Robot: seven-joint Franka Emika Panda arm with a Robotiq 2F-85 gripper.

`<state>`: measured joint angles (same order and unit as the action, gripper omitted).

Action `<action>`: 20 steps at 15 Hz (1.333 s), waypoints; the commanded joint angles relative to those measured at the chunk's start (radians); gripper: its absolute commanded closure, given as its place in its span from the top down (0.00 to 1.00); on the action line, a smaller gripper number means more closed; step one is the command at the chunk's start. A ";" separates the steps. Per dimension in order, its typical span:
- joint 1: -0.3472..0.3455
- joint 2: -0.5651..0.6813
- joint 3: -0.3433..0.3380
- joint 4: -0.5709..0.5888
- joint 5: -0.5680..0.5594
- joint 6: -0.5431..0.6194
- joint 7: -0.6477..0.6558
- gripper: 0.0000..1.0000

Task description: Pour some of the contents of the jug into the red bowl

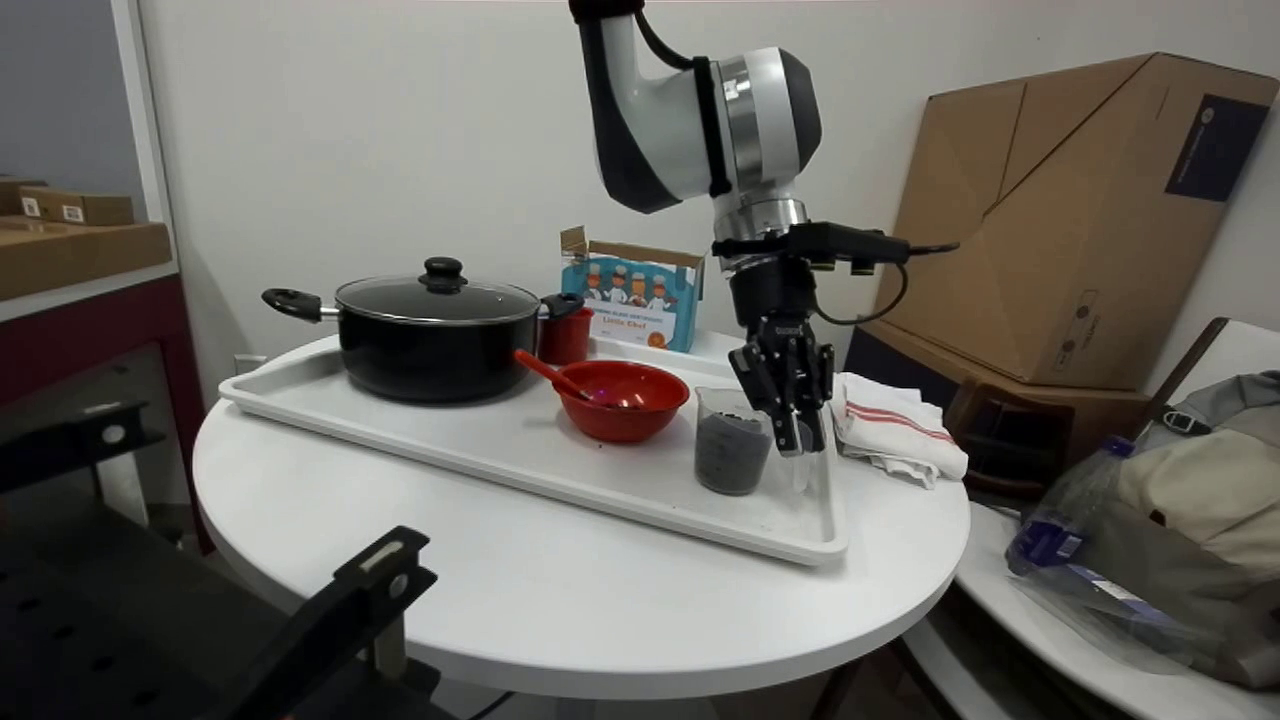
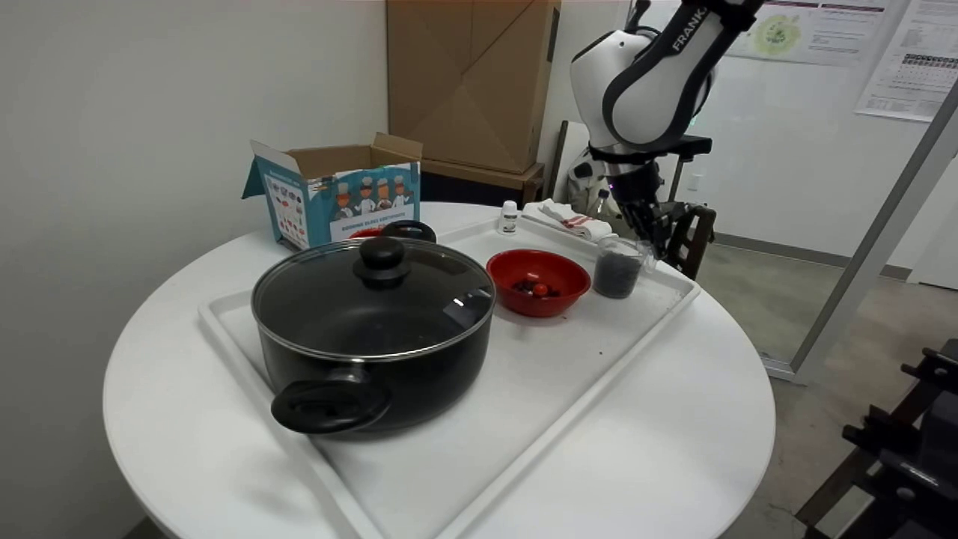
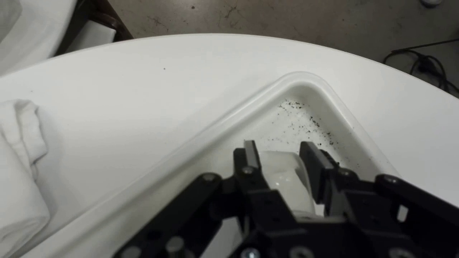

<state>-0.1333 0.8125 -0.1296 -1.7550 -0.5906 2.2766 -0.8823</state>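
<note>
The jug (image 1: 732, 455) stands upright near the right end of the tray in an exterior view, holding dark grey contents. It also shows in an exterior view (image 2: 617, 271). My gripper (image 1: 800, 432) points down at the jug's clear handle. In the wrist view my gripper (image 3: 278, 152) has a finger on each side of the pale handle (image 3: 287, 182), which fills the space between them. The jug's body is hidden there. The red bowl (image 1: 625, 405) sits beside the jug, with a red utensil leaning in it. Dark bits lie in the red bowl (image 2: 533, 288) in an exterior view.
A black lidded pot (image 1: 440, 340) stands on the white tray (image 1: 500, 470). A red cup (image 1: 566, 337) and a blue box (image 1: 635, 300) are behind. A small white bottle (image 2: 508, 217) and a folded towel (image 1: 895, 425) lie near the jug. Dark specks dot the tray corner (image 3: 299, 114).
</note>
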 commanded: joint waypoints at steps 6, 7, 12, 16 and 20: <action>0.055 -0.016 -0.005 -0.004 -0.069 -0.015 0.060 0.11; 0.064 -0.025 -0.006 -0.010 -0.080 -0.021 0.070 0.11; 0.103 -0.079 -0.015 -0.028 -0.168 -0.072 0.128 0.11; 0.137 -0.152 -0.009 -0.031 -0.300 -0.160 0.180 0.11; 0.201 -0.186 0.022 -0.008 -0.469 -0.274 0.238 0.11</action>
<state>0.0166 0.6597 -0.1243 -1.7551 -0.9500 2.0839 -0.6969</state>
